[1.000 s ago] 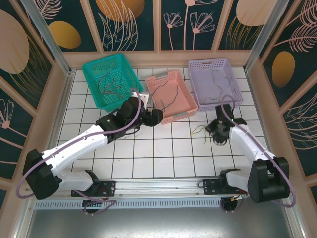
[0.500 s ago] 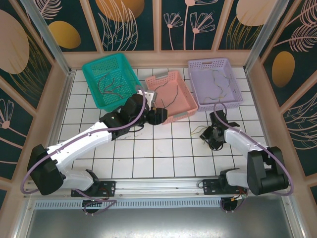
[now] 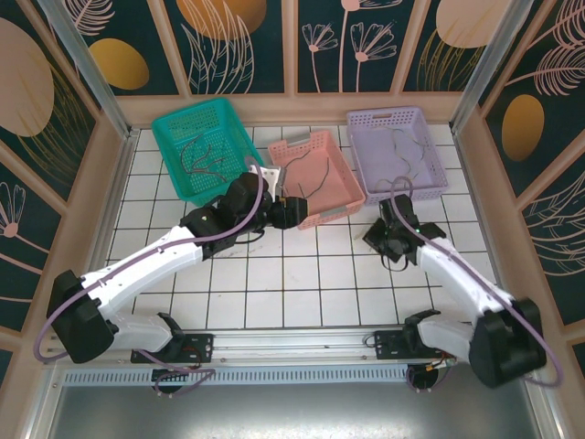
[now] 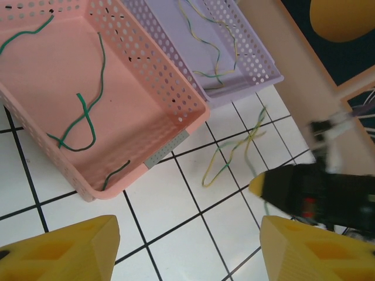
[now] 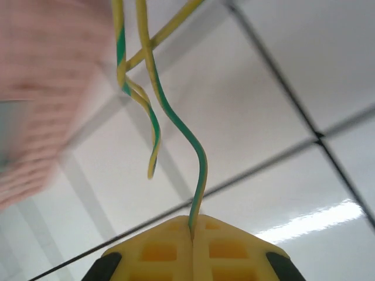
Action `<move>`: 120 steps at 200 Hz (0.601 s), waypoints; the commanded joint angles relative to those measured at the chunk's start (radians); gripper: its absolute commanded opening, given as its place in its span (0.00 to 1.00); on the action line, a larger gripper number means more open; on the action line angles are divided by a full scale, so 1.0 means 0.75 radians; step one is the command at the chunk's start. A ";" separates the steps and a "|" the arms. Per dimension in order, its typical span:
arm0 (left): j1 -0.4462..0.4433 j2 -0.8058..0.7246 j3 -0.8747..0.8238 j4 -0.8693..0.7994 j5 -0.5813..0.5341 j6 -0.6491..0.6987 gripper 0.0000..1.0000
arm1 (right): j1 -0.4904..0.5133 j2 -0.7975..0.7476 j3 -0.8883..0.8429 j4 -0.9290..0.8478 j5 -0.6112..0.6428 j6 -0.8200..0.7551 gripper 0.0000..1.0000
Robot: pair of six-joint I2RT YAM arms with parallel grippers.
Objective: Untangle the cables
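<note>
Plastic baskets, three of them, stand in a row across the upper half of the overhead view: a teal basket [image 3: 203, 146] at left, a pink basket [image 3: 315, 178] in the middle and a lilac basket [image 3: 395, 151] at right. Each has thin cables [image 3: 206, 163] lying loose inside. We count two arms. The left gripper [image 3: 292, 212] hangs at the near edge of the pink basket. The right gripper [image 3: 375, 240] is low over the white tiles [image 3: 274, 274], just below the lilac basket. From up here we cannot tell how either pair of fingers stands.

From the left wrist we see its two yellow fingers [image 4: 64, 249] spread wide in the bottom corners, with nothing between them. The pink basket, upper left, holds at least three green strands, and the lilac one holds yellow-green ones. Right of centre on the tiles lies a loose pair of yellow-green wires [image 4: 252, 134]. Their long axis runs from lower left to upper right, towards the lilac basket's corner.

From the right wrist, the fingers are pressed together at the bottom edge, pinching one yellow-and-green cable [image 5: 176, 122]. It rises from them in a wavy line towards the top left. A second strand beside it ends free above the tiles.
</note>
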 commanded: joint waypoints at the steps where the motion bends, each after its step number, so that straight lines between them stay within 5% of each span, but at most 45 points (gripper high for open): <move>1: 0.021 -0.052 0.029 0.077 -0.012 -0.115 0.66 | 0.053 -0.187 0.128 0.015 0.058 -0.142 0.00; 48: 0.109 -0.093 -0.032 0.322 0.152 -0.371 0.66 | 0.054 -0.176 0.253 0.381 -0.362 -0.194 0.00; 83: 0.123 -0.109 -0.135 0.649 0.236 -0.613 0.69 | 0.056 -0.040 0.296 0.597 -0.484 -0.064 0.00; 120: 0.122 -0.074 -0.147 0.737 0.252 -0.657 0.71 | 0.094 0.072 0.374 0.659 -0.530 -0.020 0.00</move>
